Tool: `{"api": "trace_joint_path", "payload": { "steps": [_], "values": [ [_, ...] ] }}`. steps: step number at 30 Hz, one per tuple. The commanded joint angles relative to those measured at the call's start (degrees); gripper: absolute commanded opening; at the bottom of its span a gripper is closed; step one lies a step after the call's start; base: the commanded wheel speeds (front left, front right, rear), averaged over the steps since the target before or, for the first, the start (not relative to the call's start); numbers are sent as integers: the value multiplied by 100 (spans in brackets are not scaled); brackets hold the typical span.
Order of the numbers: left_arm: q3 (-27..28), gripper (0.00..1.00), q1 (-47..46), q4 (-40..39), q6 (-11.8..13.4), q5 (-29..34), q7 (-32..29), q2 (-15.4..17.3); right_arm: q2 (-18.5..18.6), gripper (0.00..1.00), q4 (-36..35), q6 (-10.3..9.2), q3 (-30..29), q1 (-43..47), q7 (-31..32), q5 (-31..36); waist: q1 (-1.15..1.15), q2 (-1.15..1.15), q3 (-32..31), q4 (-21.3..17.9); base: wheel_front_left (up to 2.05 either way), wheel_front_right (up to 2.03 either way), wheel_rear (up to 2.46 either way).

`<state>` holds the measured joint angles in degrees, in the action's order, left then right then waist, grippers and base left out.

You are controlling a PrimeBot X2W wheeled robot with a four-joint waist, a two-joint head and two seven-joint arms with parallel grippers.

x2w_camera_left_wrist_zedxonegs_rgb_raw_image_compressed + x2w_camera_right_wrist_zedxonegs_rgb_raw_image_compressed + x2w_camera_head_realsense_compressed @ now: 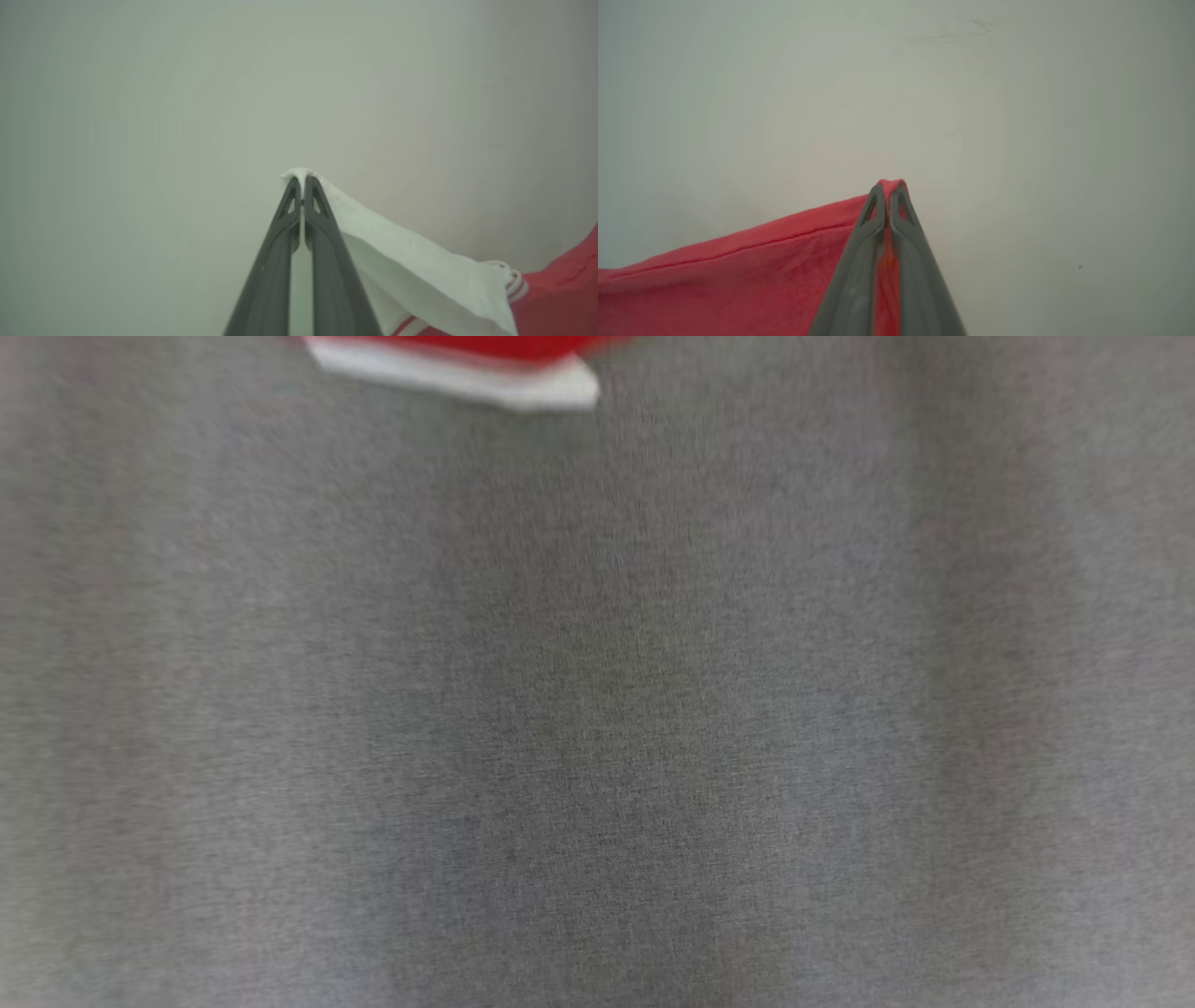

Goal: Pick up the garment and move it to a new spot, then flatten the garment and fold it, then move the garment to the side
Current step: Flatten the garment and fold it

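Pinching a white corner of the garment, the left gripper is clamped tight on it; the right gripper is clamped on a red edge of the same garment; farther off, blurred, its red-and-white hem shows at the far side of the grey cloth.

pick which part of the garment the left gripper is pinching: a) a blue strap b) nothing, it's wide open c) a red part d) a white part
D: in the left wrist view the left gripper is shut on a white fold of the garment, which peeks out past its fingertips.
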<state>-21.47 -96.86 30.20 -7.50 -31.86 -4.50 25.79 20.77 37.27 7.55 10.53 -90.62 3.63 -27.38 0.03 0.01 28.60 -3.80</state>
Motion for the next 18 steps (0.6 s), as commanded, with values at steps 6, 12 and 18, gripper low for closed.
{"api": "trace_joint_path", "payload": {
  "steps": [6, 12, 18],
  "values": [
    [-385, 0, -1496, 901, 8, 123, 281, -93, -52, 0, 769, -14, 35, -1314, -4, 121, -3, -1, 785, -112, 0, 0, 0],
    [-740, 0, -2239, 1562, 9, 262, 568, -105, -89, 0, 1425, -14, 131, -1895, -199, 156, -3, -1, 847, -84, 0, 0, 0],
    [-1008, 0, -2556, 1920, 9, 68, 800, -204, -53, 0, 1800, -14, 360, -2086, -372, 74, -3, -1, 863, -18, 0, 0, 0]
  ]
}}
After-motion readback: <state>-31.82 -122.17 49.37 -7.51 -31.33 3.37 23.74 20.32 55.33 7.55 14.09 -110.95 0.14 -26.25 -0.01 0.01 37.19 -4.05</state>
